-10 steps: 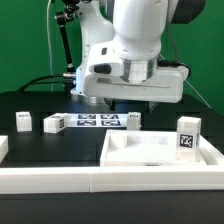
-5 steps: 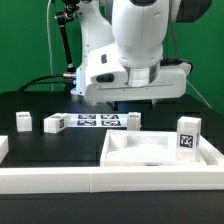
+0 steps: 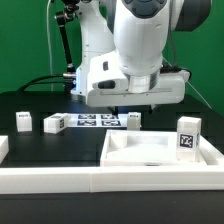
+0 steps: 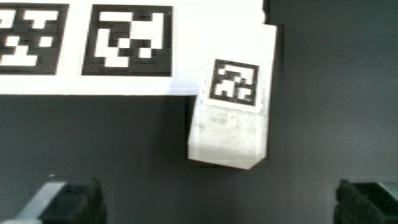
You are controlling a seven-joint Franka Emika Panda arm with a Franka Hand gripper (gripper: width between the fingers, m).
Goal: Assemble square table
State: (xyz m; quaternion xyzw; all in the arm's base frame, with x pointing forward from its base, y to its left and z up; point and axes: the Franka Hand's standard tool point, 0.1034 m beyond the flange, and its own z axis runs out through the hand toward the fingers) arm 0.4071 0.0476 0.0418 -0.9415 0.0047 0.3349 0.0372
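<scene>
The square tabletop (image 3: pixel 128 152), a white tray with a raised rim, lies at the front on the exterior view's right. Small white tagged leg blocks stand on the black table: two on the left (image 3: pixel 22 121) (image 3: pixel 54 123) and one by the marker board (image 3: pixel 134 120); another stands inside the tabletop, against its right rim (image 3: pixel 187 135). My gripper (image 3: pixel 122 104) hangs above the leg by the marker board, mostly hidden by the arm. In the wrist view the gripper (image 4: pixel 217 205) is open and empty, its fingers (image 4: pixel 68 200) wide apart, and that leg (image 4: pixel 235 100) lies beyond them.
The marker board (image 3: pixel 97 121) lies flat at the table's middle and also shows in the wrist view (image 4: pixel 98 45). A long white rail (image 3: pixel 100 186) runs along the front. A white piece (image 3: pixel 3 147) sits at the left edge. Green backdrop behind.
The arm's hand has shifted slightly toward the exterior view's right and a little down. The legs and the tabletop have not moved.
</scene>
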